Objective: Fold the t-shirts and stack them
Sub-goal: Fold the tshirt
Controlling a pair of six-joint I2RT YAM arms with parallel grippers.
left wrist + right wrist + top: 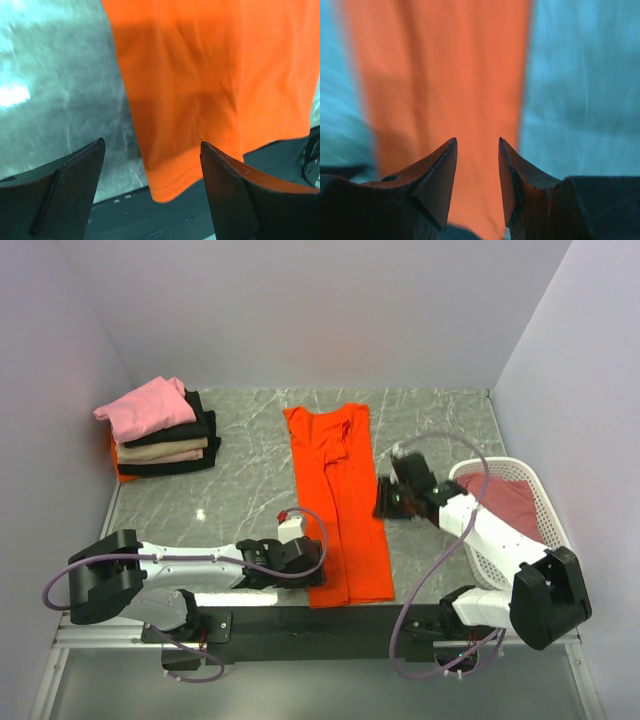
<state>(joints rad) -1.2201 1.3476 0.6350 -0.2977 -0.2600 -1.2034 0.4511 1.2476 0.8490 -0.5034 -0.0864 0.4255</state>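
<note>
Stacking spot, far left: I see the finished pile (165, 435) in the back corner, pink shirt (145, 408) on top of black and beige ones, well apart from both arms so it stays out of the fold.
Left gripper (308, 562): low at the near left corner of the orange shirt (340, 500). I judge it is placed to take that hem corner.
Left jaws: spread wide in my wrist view (152, 142), with the hem corner lying between them. Nothing is pinched, and the fingers (75, 170) are clear of the cloth.
Orange shirt, centre: flat on the marble table (240, 480) as a long narrow strip, sleeves already turned in, running from the far side to the near edge. I read the crosswise fold as the step to come.
Right gripper (392, 495): just beside the strip's right edge, about mid-length.
Right jaws: only a narrow gap (477, 140), empty, hanging over the blurred cloth (445, 75).
Basket (540, 502), far right: holds a dusty red shirt (510, 502) waiting its turn.
</note>
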